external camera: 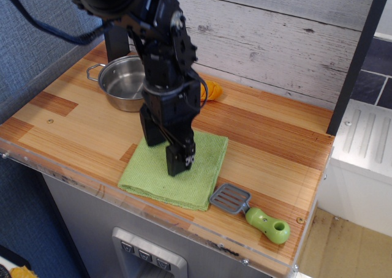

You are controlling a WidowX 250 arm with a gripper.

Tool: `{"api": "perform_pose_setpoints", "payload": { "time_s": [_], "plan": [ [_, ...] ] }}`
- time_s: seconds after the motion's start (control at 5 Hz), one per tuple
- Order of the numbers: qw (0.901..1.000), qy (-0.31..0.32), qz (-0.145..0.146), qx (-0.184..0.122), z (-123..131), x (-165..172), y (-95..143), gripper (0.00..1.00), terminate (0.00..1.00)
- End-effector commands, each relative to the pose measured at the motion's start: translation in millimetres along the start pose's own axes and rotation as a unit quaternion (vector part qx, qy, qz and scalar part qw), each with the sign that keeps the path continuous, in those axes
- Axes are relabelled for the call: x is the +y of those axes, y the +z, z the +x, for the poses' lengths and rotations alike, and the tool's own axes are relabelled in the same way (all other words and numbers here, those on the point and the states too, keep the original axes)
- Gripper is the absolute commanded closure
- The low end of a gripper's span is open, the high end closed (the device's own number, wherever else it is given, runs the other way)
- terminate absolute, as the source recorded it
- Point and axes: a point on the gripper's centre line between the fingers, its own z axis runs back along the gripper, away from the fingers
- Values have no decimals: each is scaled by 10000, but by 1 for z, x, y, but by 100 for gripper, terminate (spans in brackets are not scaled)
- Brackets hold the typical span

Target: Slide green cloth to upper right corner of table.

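Note:
The green cloth (205,171) lies flat near the front edge of the wooden table (275,146), left of centre. My black gripper (178,163) points down over the middle of the cloth, with its tip at or just above the fabric. The fingers line up from this angle, but they are open. The arm hides the cloth's middle and part of its back edge. The table's back right corner is bare wood.
A steel pot (120,82) stands at the back left. A yellow-orange toy (212,89) lies behind the arm, partly hidden. A grey spatula (231,199) with a green handle (269,224) lies just right of the cloth's front corner. A clear rim runs along the front edge.

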Motion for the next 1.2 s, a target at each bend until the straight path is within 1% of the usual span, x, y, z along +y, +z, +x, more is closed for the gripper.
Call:
{"api": "perform_pose_setpoints", "payload": {
  "time_s": [0.0, 0.2, 0.4, 0.6, 0.8, 1.0],
  "plan": [
    [9999, 144, 46, 37, -13, 8, -13, 0, 0],
    [9994, 315, 47, -116, -7, 12, -12, 0, 0],
    [9987, 404, 25, -312, 5, 17, -11, 0, 0],
    [9987, 312, 68, -395, 25, 17, -7, 0, 0],
    [9987, 168, 18, -491, 46, 11, -8, 0, 0],
    [9987, -59, -39, -501, 74, -6, -12, 0, 0]
  ]
}}
